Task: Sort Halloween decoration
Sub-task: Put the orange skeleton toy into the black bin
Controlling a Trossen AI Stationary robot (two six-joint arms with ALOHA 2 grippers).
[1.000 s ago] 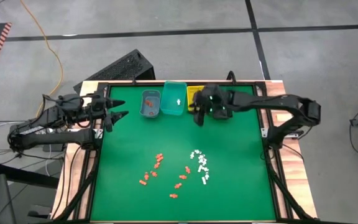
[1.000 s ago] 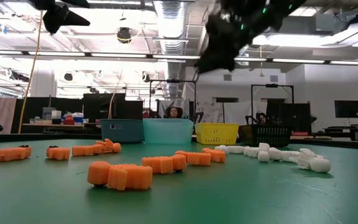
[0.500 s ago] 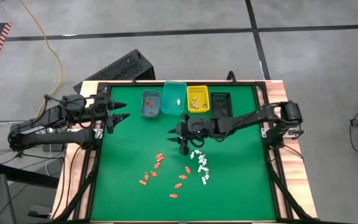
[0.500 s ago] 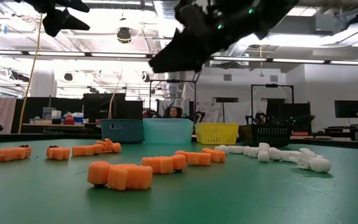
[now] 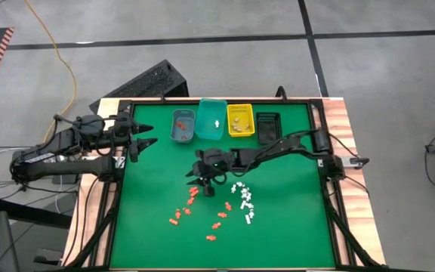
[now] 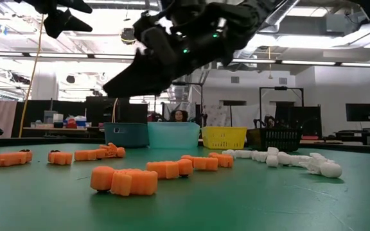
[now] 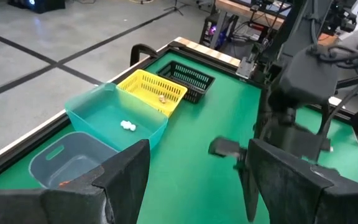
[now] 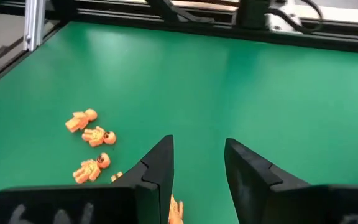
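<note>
The decoration pieces lie loose on the green mat: orange figurines (image 5: 192,198) in a scatter near the middle, white ones (image 5: 244,201) just to their right. In the low view the orange figurines (image 6: 126,180) lie flat in front and the white ones (image 6: 294,159) lie to the right. My right gripper (image 5: 197,183) hangs open above the far end of the orange scatter. Its wrist view shows its fingers (image 8: 161,163) above bare mat, orange figurines (image 8: 91,134) off to one side and one (image 8: 176,211) low between them. My left gripper (image 5: 145,134) waits open at the table's left edge.
Four small bins stand in a row at the far edge: grey-blue (image 5: 183,126) holding orange bits, teal (image 5: 212,119) with one white piece, yellow (image 5: 239,121) with tan ones, black (image 5: 268,127). The right arm (image 7: 300,87) stretches across the mat's middle. Bare mat lies left and near.
My right gripper has swept from above the yellow bin at the far edge toward the near left, across the mat's middle, and has come lower, ending over the orange figurines. The figurines and bins have stayed put.
</note>
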